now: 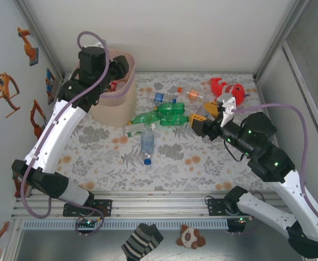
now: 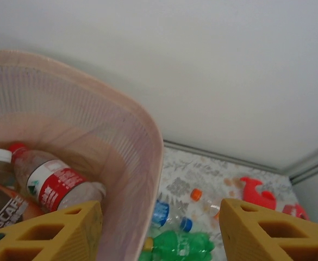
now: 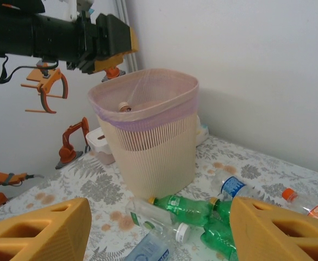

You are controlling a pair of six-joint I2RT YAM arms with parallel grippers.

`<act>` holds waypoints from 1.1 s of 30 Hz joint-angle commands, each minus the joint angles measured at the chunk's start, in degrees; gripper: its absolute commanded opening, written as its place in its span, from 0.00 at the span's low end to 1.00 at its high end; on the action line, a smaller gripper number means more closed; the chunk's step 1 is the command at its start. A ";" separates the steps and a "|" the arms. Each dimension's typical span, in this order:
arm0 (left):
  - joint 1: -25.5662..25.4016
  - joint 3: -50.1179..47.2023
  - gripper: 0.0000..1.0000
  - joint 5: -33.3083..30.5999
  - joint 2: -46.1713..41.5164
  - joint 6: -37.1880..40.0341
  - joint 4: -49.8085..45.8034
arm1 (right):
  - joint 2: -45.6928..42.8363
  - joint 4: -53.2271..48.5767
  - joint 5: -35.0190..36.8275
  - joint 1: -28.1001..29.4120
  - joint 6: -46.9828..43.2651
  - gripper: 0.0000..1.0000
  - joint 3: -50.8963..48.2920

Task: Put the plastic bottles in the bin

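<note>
1. Above the bin, top view: left claw hangs over the mouth. Lift straight up before swinging to the worktop.
2. Left wrist: claw spread wide, empty. Red-label bottle lies inside the bin.
3. Right wrist: right claw open, empty, near green bottles lying beside the bin. Grab 1 by the body.

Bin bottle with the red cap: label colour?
Label is red with white print; clearest in the left wrist view.
</note>
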 commanded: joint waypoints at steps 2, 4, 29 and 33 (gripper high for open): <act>-5.26 -3.94 0.58 -7.05 -1.70 5.36 -4.93 | 0.33 2.35 0.04 0.44 0.16 0.67 -0.26; -8.08 -6.14 0.60 -9.33 -1.79 6.40 -5.87 | 0.43 2.07 0.06 0.44 0.21 0.67 -0.12; -18.24 -21.39 0.77 -4.88 13.22 -11.30 -11.36 | 1.21 1.88 -0.11 0.44 -0.66 0.67 -0.55; -18.45 -23.27 0.78 -3.10 16.17 -13.30 -10.24 | 0.76 1.45 -0.02 0.44 -0.65 0.67 -0.85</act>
